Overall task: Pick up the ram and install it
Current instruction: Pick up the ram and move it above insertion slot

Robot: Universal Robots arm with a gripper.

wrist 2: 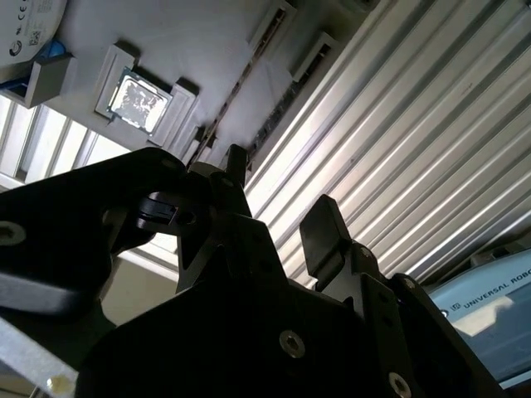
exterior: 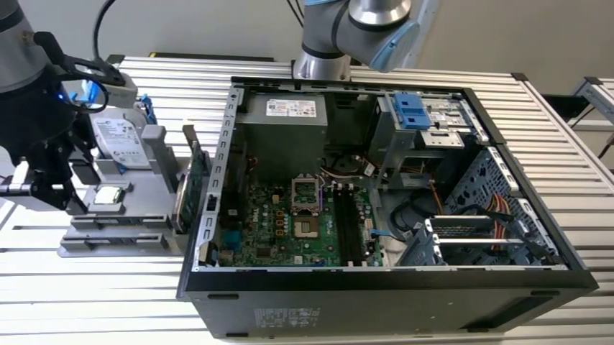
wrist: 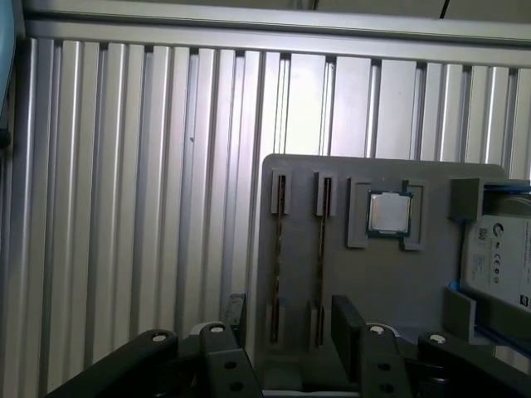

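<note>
Two ram sticks stand on edge in slots of a grey holder (wrist: 398, 282); they show as thin dark strips, one ram (wrist: 280, 257) beside the other ram (wrist: 321, 249). In the second wrist view a ram (wrist 2: 249, 79) runs along its slot. My gripper (wrist: 290, 327) is open, with one of its fingers (wrist: 347, 319) on each side of the slots' near ends and nothing held. From the second wrist view the gripper (wrist 2: 278, 199) hangs above the holder. In the exterior view the gripper (exterior: 53, 190) is at the far left, over the holder (exterior: 106, 241).
The holder also carries a processor chip (wrist: 390, 214), a hard drive (exterior: 120, 140) in a blue frame and a green card (exterior: 197, 188) on edge. The open computer case (exterior: 384, 284) lies to the exterior view's right, with long memory slots (exterior: 346, 224) on its green mainboard. Ribbed metal table (wrist: 124, 207) all around.
</note>
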